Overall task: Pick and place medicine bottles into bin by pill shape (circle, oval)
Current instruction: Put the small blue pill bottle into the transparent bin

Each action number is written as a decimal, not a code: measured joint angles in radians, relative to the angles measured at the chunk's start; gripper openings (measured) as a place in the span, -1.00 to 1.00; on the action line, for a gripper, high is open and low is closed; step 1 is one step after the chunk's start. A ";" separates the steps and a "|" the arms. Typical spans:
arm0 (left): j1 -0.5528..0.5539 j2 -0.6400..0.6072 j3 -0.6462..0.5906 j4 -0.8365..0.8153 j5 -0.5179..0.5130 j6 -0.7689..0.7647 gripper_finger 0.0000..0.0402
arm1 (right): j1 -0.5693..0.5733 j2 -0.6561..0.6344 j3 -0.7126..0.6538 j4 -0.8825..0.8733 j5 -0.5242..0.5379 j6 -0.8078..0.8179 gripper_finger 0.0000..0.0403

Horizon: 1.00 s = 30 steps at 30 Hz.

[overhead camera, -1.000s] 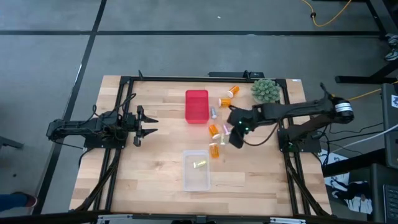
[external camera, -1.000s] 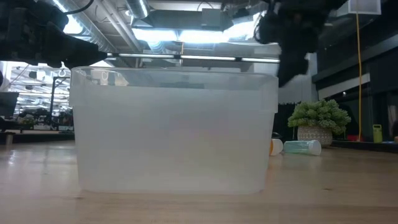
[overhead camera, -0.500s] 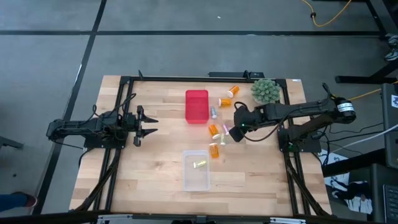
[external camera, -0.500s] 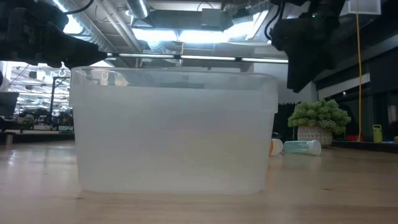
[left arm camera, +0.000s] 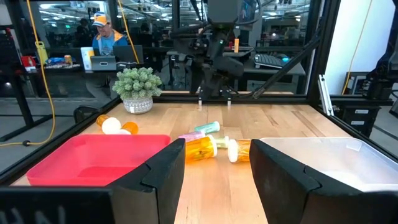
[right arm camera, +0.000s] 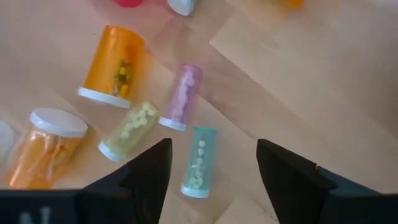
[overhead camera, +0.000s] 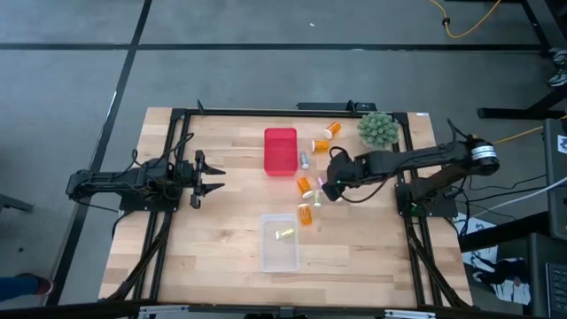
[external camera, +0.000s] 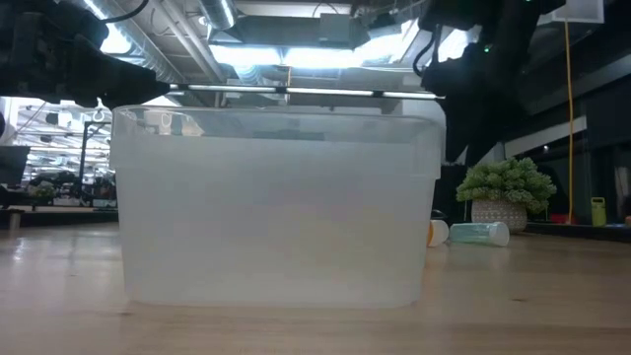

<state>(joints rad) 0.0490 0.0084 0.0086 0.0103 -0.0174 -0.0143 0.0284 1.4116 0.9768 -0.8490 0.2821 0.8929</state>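
Green-tinted and clear, the small bottle (right arm camera: 199, 162) lies on its side right between my spread right pincer (right arm camera: 214, 163) fingers, released and gripping nothing; just beside it lie a yellow-tinted bottle (right arm camera: 129, 130) and a pink one (right arm camera: 180, 98), then two orange bottles with white caps (right arm camera: 115, 65) (right arm camera: 46, 146) — a tight cluster. To take it cleanly, I judge I should drop straight down, straddle the green one alone, and close across its body without nudging the yellow neighbour. From above, I hover over this cluster, right of the red bin (overhead camera: 280, 151); the clear bin (overhead camera: 279, 242) sits nearer. My left pincer (overhead camera: 213, 177) waits open, well apart at the left; farther off stands a green plant (overhead camera: 377, 129).
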 joint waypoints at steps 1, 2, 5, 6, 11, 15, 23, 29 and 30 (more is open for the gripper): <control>0.000 0.000 0.000 0.000 0.000 0.000 -0.14 | 0.000 0.006 0.000 0.005 0.000 0.021 0.18; 0.000 0.000 0.000 0.000 0.000 0.000 -0.14 | 0.000 0.014 0.000 0.005 -0.003 0.041 0.18; 0.000 0.000 0.000 0.000 0.000 0.000 -0.14 | 0.000 0.045 0.000 0.006 -0.039 0.049 0.18; 0.000 0.000 0.000 0.000 0.000 0.000 -0.14 | 0.000 0.058 0.000 0.009 -0.055 0.048 0.18; 0.000 0.000 0.000 0.000 0.000 0.000 -0.14 | 0.000 0.131 0.000 0.019 -0.074 0.048 0.18; 0.000 0.000 0.000 0.000 0.000 0.000 -0.14 | 0.000 0.191 0.000 0.021 -0.107 0.049 0.18; 0.000 0.000 0.000 0.000 0.000 0.000 -0.14 | -0.009 0.305 0.000 0.021 -0.172 0.049 0.18; 0.000 0.000 0.000 0.000 0.000 0.000 -0.14 | -0.035 0.345 0.002 0.029 -0.175 0.044 0.18; 0.000 0.000 0.000 0.000 0.000 0.000 -0.14 | -0.038 0.345 0.002 0.028 -0.175 0.044 0.16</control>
<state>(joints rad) 0.0490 0.0082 0.0086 0.0101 -0.0174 -0.0147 -0.0099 1.7561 0.9783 -0.8206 0.1070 0.9366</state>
